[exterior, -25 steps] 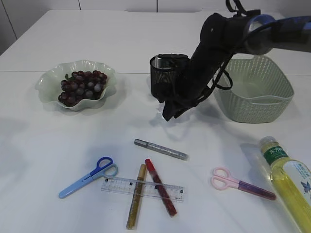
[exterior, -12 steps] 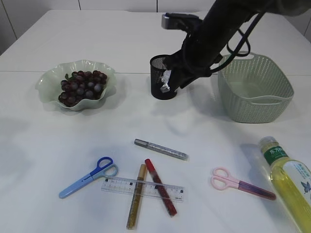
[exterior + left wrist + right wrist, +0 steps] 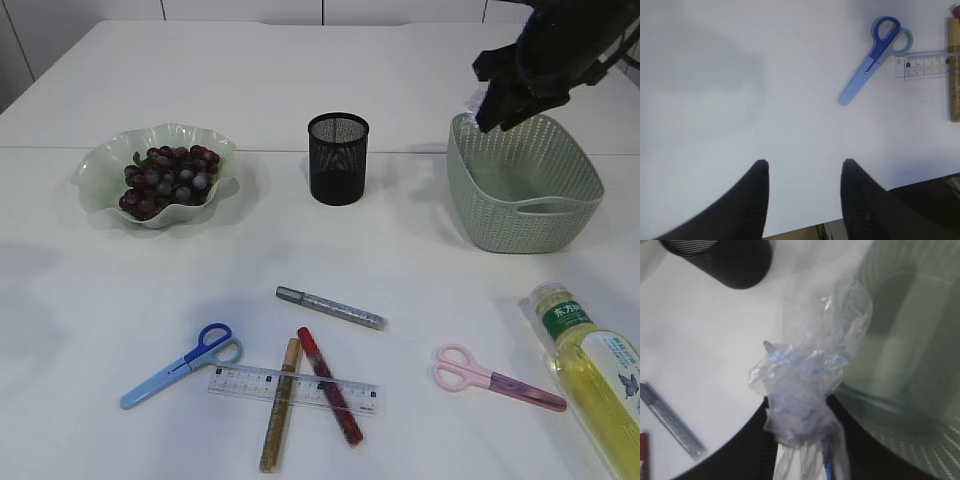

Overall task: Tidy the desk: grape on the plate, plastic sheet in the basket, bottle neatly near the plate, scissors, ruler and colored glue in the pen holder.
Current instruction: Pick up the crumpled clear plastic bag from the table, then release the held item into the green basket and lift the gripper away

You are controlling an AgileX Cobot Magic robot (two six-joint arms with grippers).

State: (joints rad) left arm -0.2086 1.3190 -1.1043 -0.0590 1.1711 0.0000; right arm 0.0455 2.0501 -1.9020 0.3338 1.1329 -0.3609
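My right gripper is shut on the crumpled clear plastic sheet and holds it above the left rim of the green basket, which also shows in the right wrist view. My left gripper is open and empty over bare table, with the blue scissors and the ruler ahead to its right. Grapes lie in the green plate. The black mesh pen holder stands mid-table. The bottle lies at the front right.
At the front lie the blue scissors, the ruler, gold glue, red glue, silver glue and pink scissors. The left arm is out of the exterior view.
My right gripper has lifted the plastic sheet from beside the pen holder and carried it up and right to the basket's left rim. The other objects have not moved.
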